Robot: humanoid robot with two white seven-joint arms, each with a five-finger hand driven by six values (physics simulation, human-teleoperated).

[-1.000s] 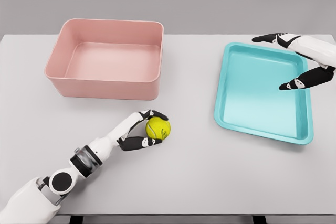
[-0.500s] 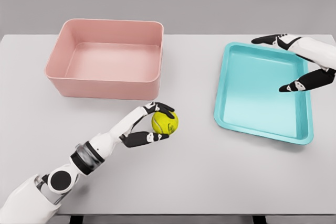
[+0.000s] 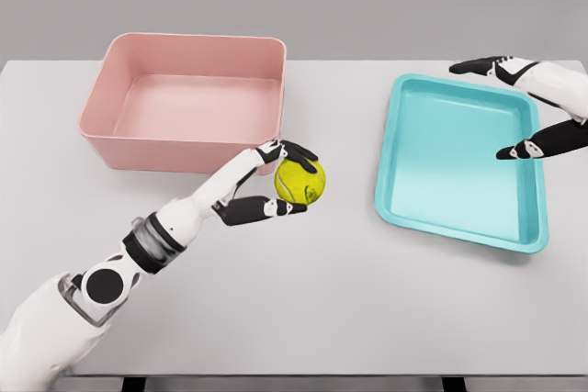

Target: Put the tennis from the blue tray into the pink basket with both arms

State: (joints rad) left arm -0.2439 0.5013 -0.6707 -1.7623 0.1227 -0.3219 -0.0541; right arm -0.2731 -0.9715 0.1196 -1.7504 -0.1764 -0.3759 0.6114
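Left hand clamped on fuzzy round tennis ball, right hand spread apart, glossy rectangular pink basket

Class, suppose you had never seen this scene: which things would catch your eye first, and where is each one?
The bright yellow tennis ball stands out first, gripped by the left hand just right of the pink basket's front corner. That empty basket sits at the table's rear left. The blue tray, also empty, lies on the right, with the open right hand above its far right edge.
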